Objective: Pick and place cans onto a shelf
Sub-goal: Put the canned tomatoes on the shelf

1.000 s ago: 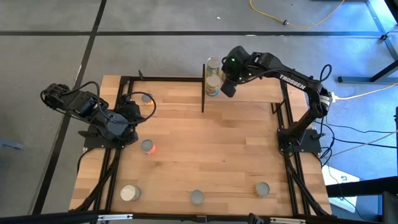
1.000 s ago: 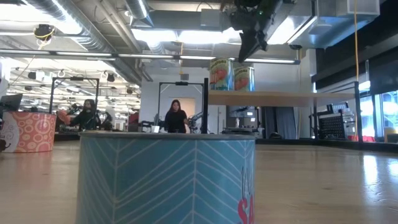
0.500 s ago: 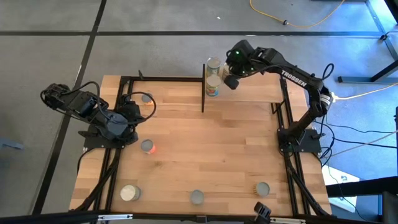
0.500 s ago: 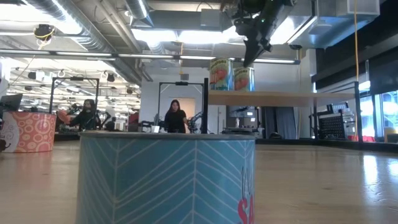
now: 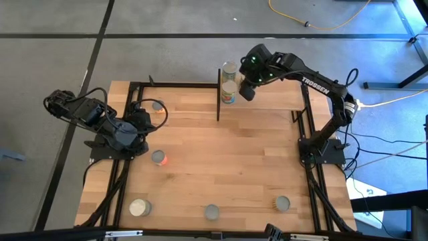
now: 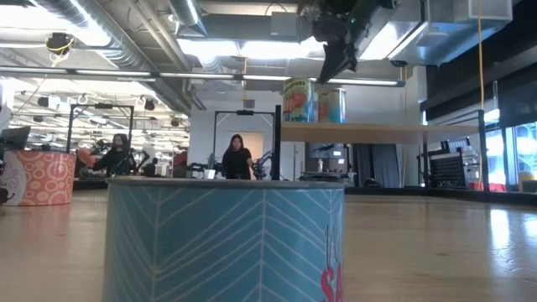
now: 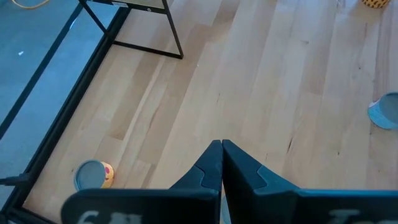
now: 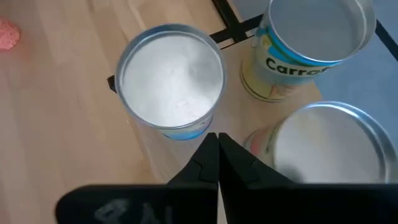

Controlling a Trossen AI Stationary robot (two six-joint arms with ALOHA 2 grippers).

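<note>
Hovering over the shelf (image 5: 264, 100) with clenched, empty jaws, the right gripper (image 5: 246, 92) sits just above the cans (image 8: 171, 78) already grouped there, while the left gripper (image 7: 221, 163), jaws pinched together too, waits high above the tabletop (image 5: 221, 161).

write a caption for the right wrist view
Shut right gripper above three cans on the shelf, one labelled carrots.
</note>
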